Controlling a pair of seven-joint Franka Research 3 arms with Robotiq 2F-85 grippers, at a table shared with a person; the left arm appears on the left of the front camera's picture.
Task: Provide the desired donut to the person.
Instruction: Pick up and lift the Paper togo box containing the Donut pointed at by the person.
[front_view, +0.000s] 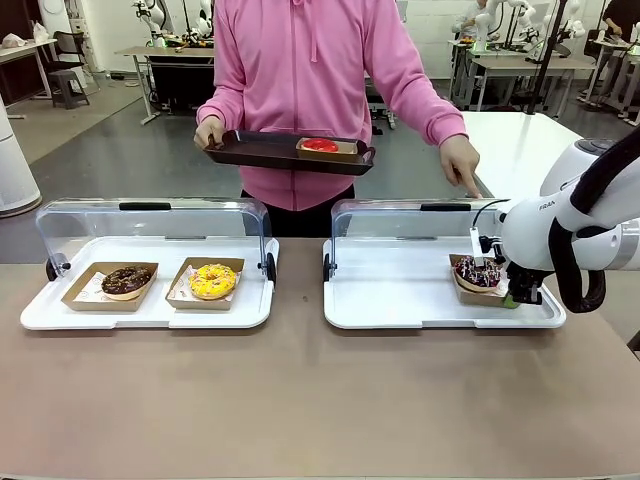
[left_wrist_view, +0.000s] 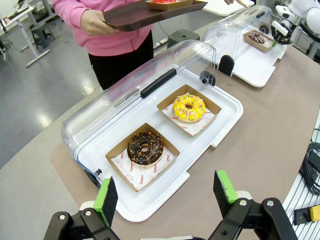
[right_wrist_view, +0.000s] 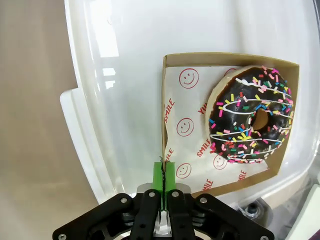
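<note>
A chocolate donut with coloured sprinkles (right_wrist_view: 252, 122) lies in a cardboard tray (right_wrist_view: 225, 56) inside the right white case (front_view: 400, 300). My right gripper (right_wrist_view: 164, 176) is shut on the near wall of that cardboard tray, seen from the front as the right gripper (front_view: 517, 296) beside the sprinkled donut (front_view: 477, 272). The person (front_view: 310, 60) in a pink hoodie stands across the table, holding a dark serving tray (front_view: 255, 152) that carries a red donut (front_view: 320, 146). Their other hand (front_view: 462, 165) points down at the right case. My left gripper (left_wrist_view: 165, 194) hangs open above the table's near edge.
The left white case (front_view: 150, 310) holds a chocolate donut (front_view: 126, 280) and a yellow donut (front_view: 213, 280), each in a cardboard tray. Both clear lids (front_view: 150, 225) stand open toward the person. Bare brown tabletop (front_view: 300, 400) lies in front of the cases.
</note>
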